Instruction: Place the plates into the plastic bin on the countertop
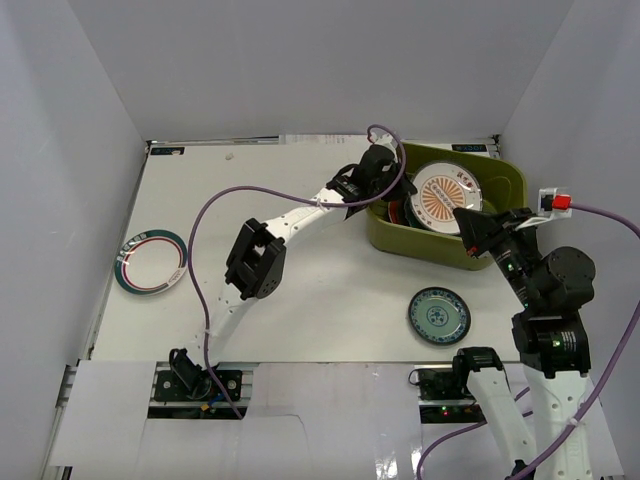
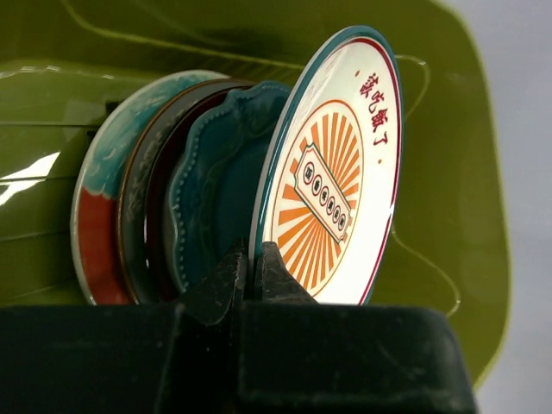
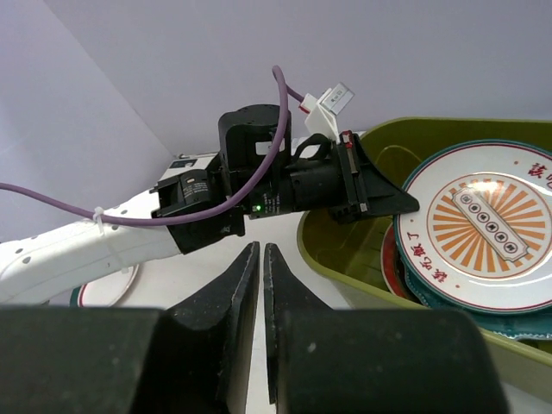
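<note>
The olive-green plastic bin [image 1: 505,180] stands at the back right of the countertop [image 1: 320,290]. My left gripper [image 1: 393,198] reaches over its left rim and is shut on the left rim of the orange sunburst plate [image 1: 447,200]. In the left wrist view the gripper [image 2: 253,266] holds this plate [image 2: 332,181] on edge in front of the teal scalloped plate [image 2: 216,172], a dark plate [image 2: 142,207] and the red-and-teal plate [image 2: 97,220]. My right gripper [image 1: 463,218] is shut and empty by the bin's front rim; its own view shows it [image 3: 260,252] facing the left gripper.
The striped-rim white plate [image 1: 150,262] lies at the countertop's left edge. The small teal plate [image 1: 439,315] lies near the front right, close to the right arm. White walls enclose the countertop. The left arm's purple cable [image 1: 215,215] loops over the middle.
</note>
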You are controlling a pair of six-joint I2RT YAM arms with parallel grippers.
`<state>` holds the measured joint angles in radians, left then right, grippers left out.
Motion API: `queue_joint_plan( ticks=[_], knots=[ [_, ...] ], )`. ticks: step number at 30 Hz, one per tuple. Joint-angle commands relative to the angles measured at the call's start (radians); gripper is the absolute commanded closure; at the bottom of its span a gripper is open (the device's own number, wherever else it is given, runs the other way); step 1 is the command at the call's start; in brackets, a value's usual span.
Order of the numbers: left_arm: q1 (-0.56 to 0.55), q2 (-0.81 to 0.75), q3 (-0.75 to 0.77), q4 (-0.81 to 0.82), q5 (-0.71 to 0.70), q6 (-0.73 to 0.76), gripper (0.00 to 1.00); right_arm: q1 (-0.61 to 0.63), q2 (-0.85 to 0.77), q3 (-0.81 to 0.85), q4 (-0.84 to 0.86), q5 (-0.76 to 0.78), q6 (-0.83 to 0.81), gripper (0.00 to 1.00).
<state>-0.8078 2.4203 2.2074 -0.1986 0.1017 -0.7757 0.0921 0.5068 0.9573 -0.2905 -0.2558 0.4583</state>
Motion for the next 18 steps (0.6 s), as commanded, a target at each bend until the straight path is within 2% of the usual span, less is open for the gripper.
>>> queue_joint_plan(
  ticks=[1, 4, 5, 7, 8, 12, 18],
  knots=[
    [-0.014, -0.046, 0.066, -0.025, -0.063, 0.036, 1.0, 0.005, -0.03, -0.005, -0.016, 0.047, -0.032, 0.88],
    [-0.016, -0.029, 0.081, -0.021, -0.06, 0.038, 0.85, 0.005, -0.037, -0.003, -0.044, 0.05, -0.038, 0.82],
    [-0.016, -0.024, 0.081, -0.018, -0.054, 0.038, 0.72, 0.005, -0.042, -0.012, -0.053, 0.052, -0.044, 0.8],
    [-0.016, -0.021, 0.078, -0.004, -0.03, 0.039, 0.56, 0.005, -0.06, -0.035, -0.094, 0.058, -0.052, 0.74],
    [-0.016, -0.024, 0.078, -0.001, -0.02, 0.042, 0.45, 0.005, -0.066, -0.073, -0.111, 0.065, -0.056, 0.72],
    [-0.016, -0.062, 0.06, 0.03, 0.015, 0.064, 0.24, 0.005, -0.102, -0.191, -0.177, 0.064, -0.058, 0.66],
    [-0.011, -0.214, 0.023, 0.076, 0.075, 0.127, 0.06, 0.005, -0.151, -0.38, -0.229, 0.017, -0.02, 0.59]
  ],
)
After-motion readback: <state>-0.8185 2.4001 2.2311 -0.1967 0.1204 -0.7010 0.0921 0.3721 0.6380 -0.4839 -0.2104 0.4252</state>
